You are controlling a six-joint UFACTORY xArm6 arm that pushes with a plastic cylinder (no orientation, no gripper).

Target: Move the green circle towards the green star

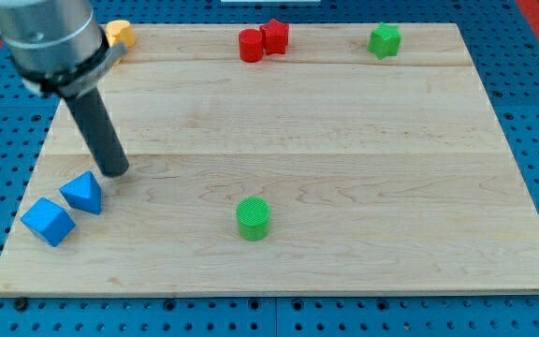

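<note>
The green circle (253,218) is a short green cylinder standing near the view's bottom centre of the wooden board (344,140). The green star (384,40) sits at the view's top right of the board, far from the circle. My tip (114,172) rests on the board at the view's left, well to the left of the green circle and just above a blue triangular block (83,192). The dark rod rises from the tip up to the arm's grey body at the view's top left.
A blue cube-like block (47,221) lies at the view's bottom left, beside the blue triangular one. A red cylinder (250,45) and a red star (274,36) touch at the top centre. A yellow block (120,35) sits at the top left, partly hidden by the arm.
</note>
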